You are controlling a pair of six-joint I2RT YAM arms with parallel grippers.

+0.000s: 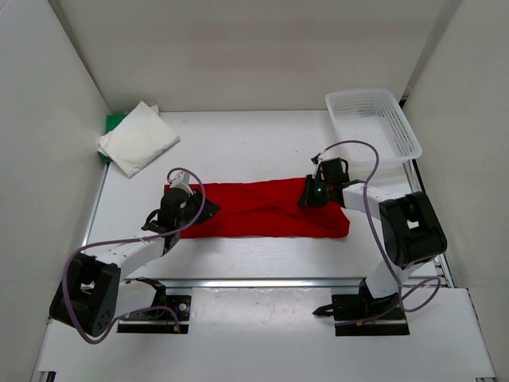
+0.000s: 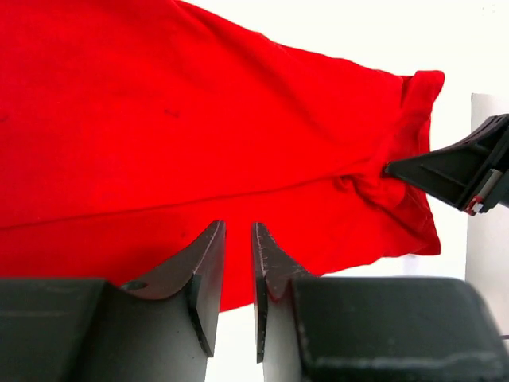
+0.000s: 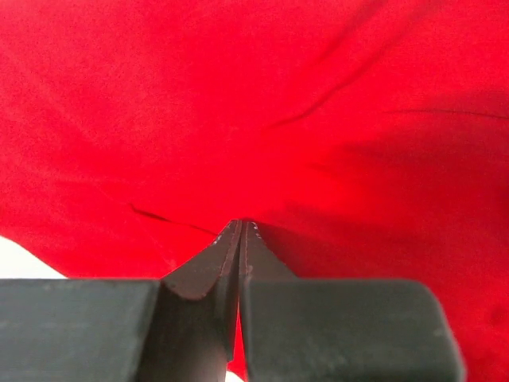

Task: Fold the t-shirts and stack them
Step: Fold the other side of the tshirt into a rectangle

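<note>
— What is nearest the arms?
— A soft red cloth t-shirt (image 1: 262, 211), lying in a long band across the middle of the white table (image 1: 238, 143). The left fingers (image 2: 216, 239) are over its left end, a little apart, with nothing between them.
— And the right fingers (image 3: 231, 247)?
— Squeezed tight on the red cloth near its right end.
— Farther back?
— A folded white cloth t-shirt (image 1: 137, 137) lies in the far left corner. Some bright green cloth (image 1: 114, 122) peeks out beside it, maybe another shirt. A white plastic mesh basket (image 1: 409, 135) sits far right.
</note>
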